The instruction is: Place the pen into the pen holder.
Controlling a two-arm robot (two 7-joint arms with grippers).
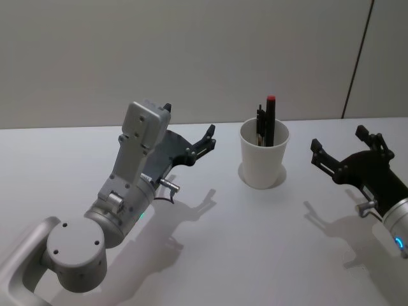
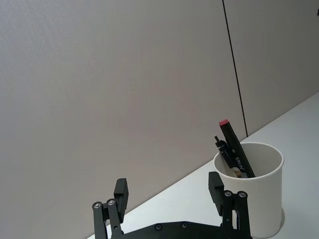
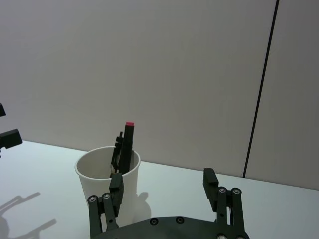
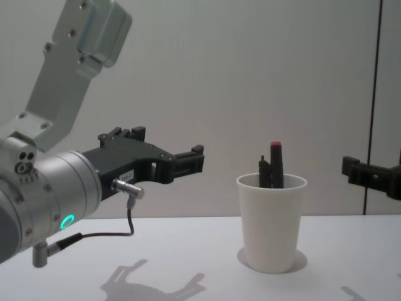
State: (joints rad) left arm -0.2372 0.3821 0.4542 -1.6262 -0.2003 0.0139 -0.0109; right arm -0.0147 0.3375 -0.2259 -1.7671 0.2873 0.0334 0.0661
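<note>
The pen holder (image 1: pixel 263 159) is a plain white paper cup standing upright on the white table, between my two grippers. A black pen with a red end (image 1: pixel 270 115) leans inside it beside a second black pen, and both stick out above the rim. The cup (image 4: pixel 270 226) and the red-tipped pen (image 4: pixel 276 160) also show from the side. My left gripper (image 1: pixel 189 122) hovers left of the cup, open and empty, and the cup (image 2: pixel 254 194) sits ahead of its fingers. To the cup's right my right gripper (image 1: pixel 340 140) is open and empty as well, facing the cup (image 3: pixel 107 184).
The white table (image 1: pixel 210 255) is bare around the cup. A grey wall rises behind it, with a dark vertical seam (image 1: pixel 357 57) at the right. My left arm's large grey wrist housing (image 1: pixel 143 127) stands high over the table's left side.
</note>
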